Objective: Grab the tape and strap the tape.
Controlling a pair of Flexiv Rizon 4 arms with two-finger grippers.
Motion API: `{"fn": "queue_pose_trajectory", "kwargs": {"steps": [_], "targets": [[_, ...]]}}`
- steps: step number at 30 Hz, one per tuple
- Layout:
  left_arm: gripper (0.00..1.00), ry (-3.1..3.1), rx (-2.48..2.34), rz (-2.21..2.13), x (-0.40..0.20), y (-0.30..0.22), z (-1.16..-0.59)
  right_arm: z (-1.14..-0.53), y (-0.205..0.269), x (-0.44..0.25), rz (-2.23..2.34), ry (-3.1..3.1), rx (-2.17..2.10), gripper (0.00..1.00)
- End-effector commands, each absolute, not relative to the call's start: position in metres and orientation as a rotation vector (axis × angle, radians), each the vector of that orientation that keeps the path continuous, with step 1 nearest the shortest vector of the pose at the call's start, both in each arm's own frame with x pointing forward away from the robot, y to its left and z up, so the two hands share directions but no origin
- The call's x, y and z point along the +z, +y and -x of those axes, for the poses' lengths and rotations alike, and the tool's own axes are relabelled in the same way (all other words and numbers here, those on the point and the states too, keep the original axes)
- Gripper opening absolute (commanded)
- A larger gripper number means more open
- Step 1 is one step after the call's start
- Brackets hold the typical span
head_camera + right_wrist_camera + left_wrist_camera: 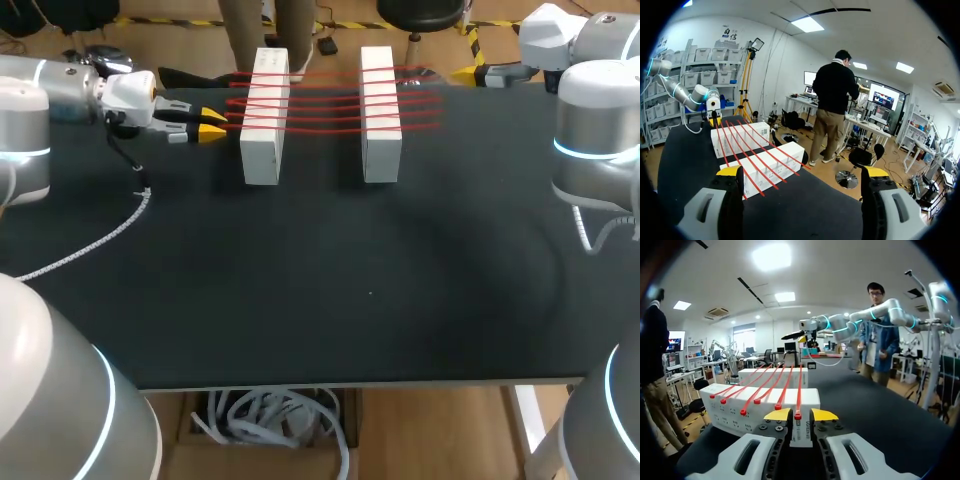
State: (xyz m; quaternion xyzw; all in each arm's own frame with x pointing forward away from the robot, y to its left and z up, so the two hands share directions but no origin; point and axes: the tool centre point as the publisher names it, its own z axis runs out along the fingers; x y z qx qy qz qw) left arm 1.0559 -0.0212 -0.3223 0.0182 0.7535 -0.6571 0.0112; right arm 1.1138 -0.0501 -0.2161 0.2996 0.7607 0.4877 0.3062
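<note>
Two white blocks (263, 115) (380, 112) stand side by side at the back of the black table (330, 290). Several red tapes (325, 100) run stretched across both. My left gripper (205, 127) hovers just left of the left block, part open around the end of the nearest red tape (799, 390), whose red tip sits between the yellow fingertips (777, 414). In the left wrist view the gripper (800, 415) faces the near block (740, 412). My right gripper (470, 73) hangs at the back right, beyond the right block. In its own view it (802, 175) is wide open and holds nothing.
A white braided cable (100, 235) curves over the table's left part below my left arm. The table's front edge (360, 382) runs near the bottom of the head view. Both blocks (765, 167) lie ahead of the right gripper.
</note>
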Motion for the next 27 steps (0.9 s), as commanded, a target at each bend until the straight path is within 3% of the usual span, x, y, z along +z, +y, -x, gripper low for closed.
{"fn": "queue_pose_trajectory", "kwargs": {"steps": [1, 11, 17, 19, 27], "targets": [[0.17, 2.347, -2.058, -0.059, -0.3251, -0.0198, -1.0574, -1.1138, -0.05, -0.2161, -0.793, 2.013, 1.291, 1.0], [0.16, 2.346, -2.064, -0.062, -0.3257, -0.0212, -1.0584, -1.1138, -0.05, -0.2161, -0.793, 2.013, 1.291, 1.0], [0.11, 2.339, -2.071, -0.063, -0.3258, -0.0222, -1.0589, -1.1138, -0.05, -0.2161, -0.793, 2.013, 1.291, 1.0], [0.0, 2.339, -2.073, -0.063, -0.3258, -0.0223, -1.0589, -1.1138, -0.05, -0.2161, -0.793, 2.013, 1.291, 1.0], [0.0, 2.308, -2.109, -0.054, -0.3242, -0.021, -1.0572, -1.1138, -0.05, -0.2161, -0.793, 2.013, 1.291, 1.0]]}}
